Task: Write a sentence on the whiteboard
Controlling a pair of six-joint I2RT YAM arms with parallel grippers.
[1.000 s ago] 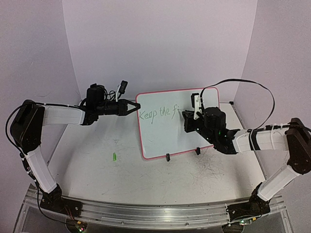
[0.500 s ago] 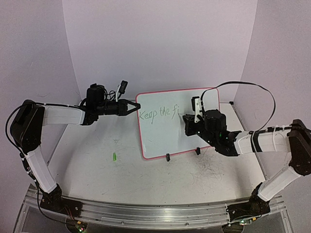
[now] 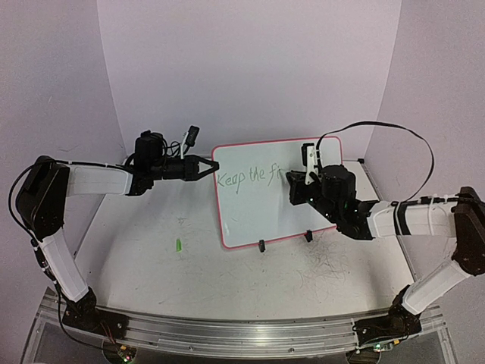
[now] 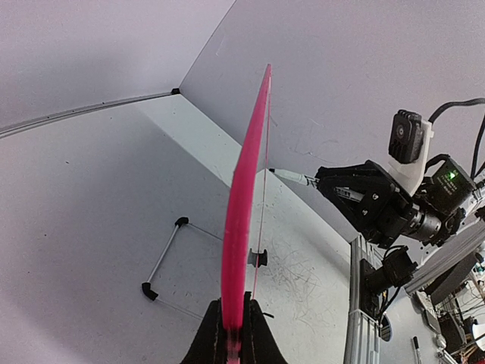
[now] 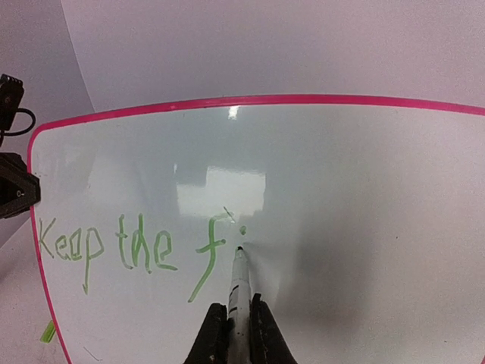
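Note:
The whiteboard stands tilted at the table's middle, white with a pink rim. My left gripper is shut on its left edge, seen edge-on in the left wrist view. The sentence in green reads "Keep the f" with a dot just right of the f; it also shows in the top view as small green text. My right gripper is shut on a white marker, whose tip rests at the board just below the dot. In the top view that right gripper faces the board's upper middle.
A green marker cap lies on the table left of the board. Two black clip feet hold the board's lower rim. A wire stand props it from behind. Scribble marks cover the table at right. Purple walls enclose the table.
The right arm has shifted slightly up and right along the board, and a dot now stands beside the f. The left arm has held still on the board's edge.

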